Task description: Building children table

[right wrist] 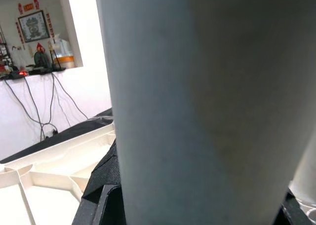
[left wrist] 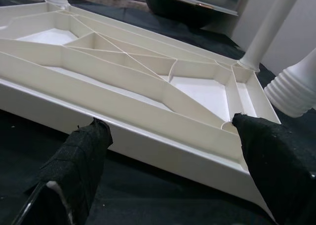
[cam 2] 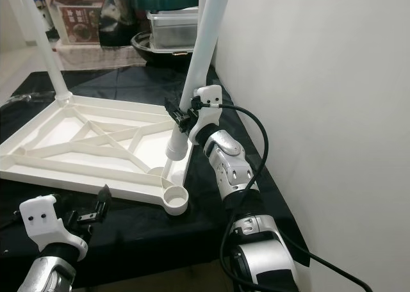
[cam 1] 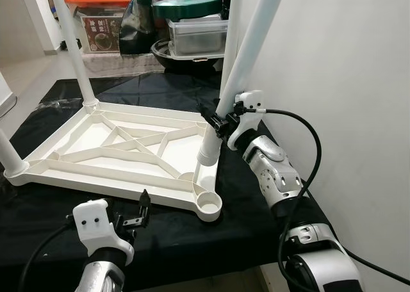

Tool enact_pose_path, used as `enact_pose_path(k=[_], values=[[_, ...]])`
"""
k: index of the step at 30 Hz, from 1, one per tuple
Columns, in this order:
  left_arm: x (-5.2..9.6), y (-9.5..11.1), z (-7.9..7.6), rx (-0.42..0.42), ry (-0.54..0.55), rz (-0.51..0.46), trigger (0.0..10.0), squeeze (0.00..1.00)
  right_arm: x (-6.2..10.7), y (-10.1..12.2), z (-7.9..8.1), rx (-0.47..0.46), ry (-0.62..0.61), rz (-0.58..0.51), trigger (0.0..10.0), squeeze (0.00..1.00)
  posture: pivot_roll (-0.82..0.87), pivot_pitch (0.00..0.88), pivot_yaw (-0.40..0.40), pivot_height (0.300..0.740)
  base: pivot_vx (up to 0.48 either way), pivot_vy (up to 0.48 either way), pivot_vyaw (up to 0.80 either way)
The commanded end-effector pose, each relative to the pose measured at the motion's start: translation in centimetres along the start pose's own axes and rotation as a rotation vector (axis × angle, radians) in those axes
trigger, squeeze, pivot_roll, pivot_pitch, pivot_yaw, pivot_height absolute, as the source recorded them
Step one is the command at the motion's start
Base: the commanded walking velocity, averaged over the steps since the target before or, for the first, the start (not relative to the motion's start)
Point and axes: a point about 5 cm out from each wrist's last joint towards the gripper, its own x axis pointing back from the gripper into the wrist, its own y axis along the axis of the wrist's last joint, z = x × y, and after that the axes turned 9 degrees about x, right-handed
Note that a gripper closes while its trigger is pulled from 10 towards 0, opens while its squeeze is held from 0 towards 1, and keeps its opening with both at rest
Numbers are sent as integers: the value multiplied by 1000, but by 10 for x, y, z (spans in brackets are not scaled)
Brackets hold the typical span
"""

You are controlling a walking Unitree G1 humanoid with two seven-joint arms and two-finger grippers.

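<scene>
A white plastic tabletop (cam 1: 122,152) lies upside down on a black cloth (cam 1: 192,234), its ribbed underside facing up. White legs stand up from its corners: one at the far left corner (cam 1: 75,48), one at the near left edge (cam 1: 8,148), and one by the wall on the right (cam 1: 246,55). The near right corner socket (cam 1: 209,205) is an open round cup with no leg in it.

The right gripper (cam 1: 221,121) is closed around a white leg (cam 2: 204,55) low down, just above its ribbed threaded end (cam 1: 208,154). That leg leans slightly and its ribbed end sits above the tabletop's right edge, between the far right leg and the open socket. In the right wrist view the leg's pale shaft (right wrist: 197,101) sits between the black fingers.

The left gripper (cam 1: 138,212) hovers over the cloth just in front of the tabletop's near edge, holding nothing. Its black fingers (left wrist: 79,156) are spread wide, pointing toward the tabletop's rim (left wrist: 148,141).

Behind the tabletop, storage boxes (cam 1: 96,23) and a green pot lid (cam 1: 186,7) sit on a raised surface. A white wall (cam 1: 346,81) runs along the right.
</scene>
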Motion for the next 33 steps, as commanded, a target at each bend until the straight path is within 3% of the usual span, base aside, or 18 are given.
enact_pose_path(k=[1,28,33], values=[[0,-2,1,-13,14,5,10000,0,0,0,3,-5,10,-11,10000,0,11,0,-43,740,-394,0,0],[-1,-1,5,-35,46,-17,10000,0,3,0,4,-24,12,-27,10000,0,-3,0,-36,740,0,0,0],[-3,3,3,-29,46,-35,10000,0,3,1,6,5,20,-39,10000,0,-2,0,-39,740,0,0,789]])
